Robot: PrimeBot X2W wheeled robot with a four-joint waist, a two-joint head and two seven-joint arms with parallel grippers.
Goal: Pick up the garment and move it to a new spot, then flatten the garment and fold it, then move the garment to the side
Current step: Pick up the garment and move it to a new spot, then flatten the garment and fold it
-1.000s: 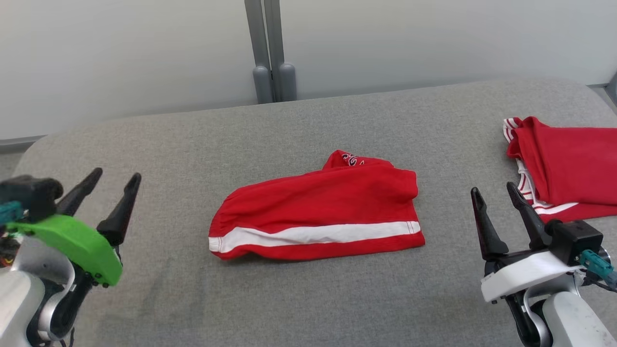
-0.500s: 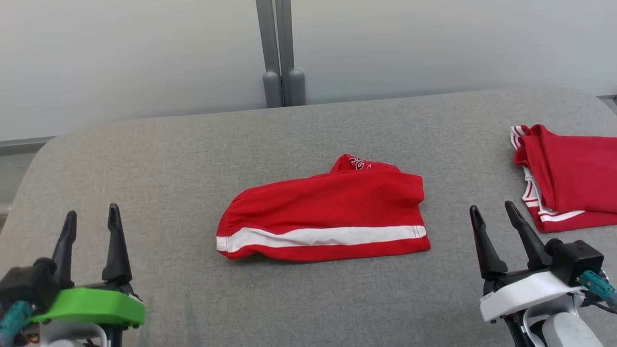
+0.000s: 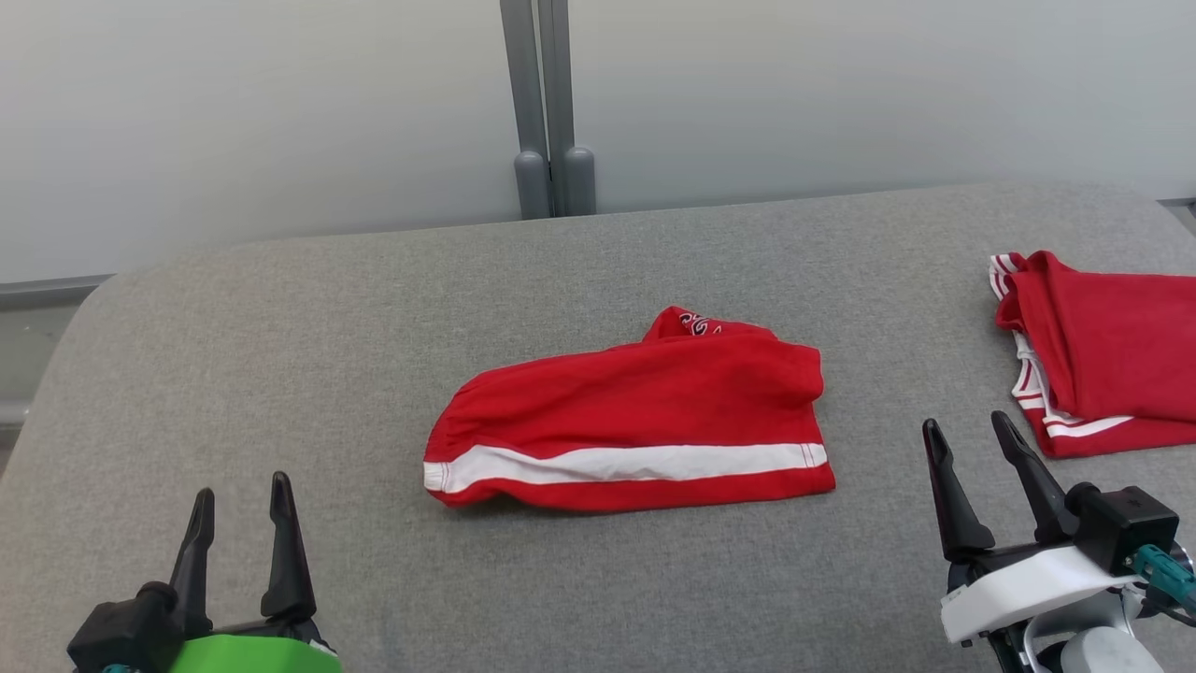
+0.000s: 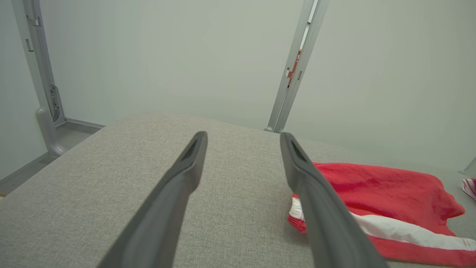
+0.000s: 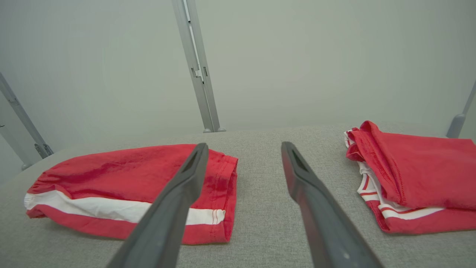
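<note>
Grey padded table [image 3: 280, 327] spans the frame. Folded red garment [image 3: 635, 430], white stripe along its near edge, lies at centre. Second red pile [image 3: 1112, 346] at right edge. Left gripper [image 3: 241, 487] lower left, right gripper [image 3: 964, 422] lower right: both spread wide, holding nothing, apart from the cloth.

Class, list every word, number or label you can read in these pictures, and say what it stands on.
White lettering at the top edge of the red shorts: partly hidden, unreadable.
Orange label on the grey post: too blurred to read.
No legible text anywhere.
</note>
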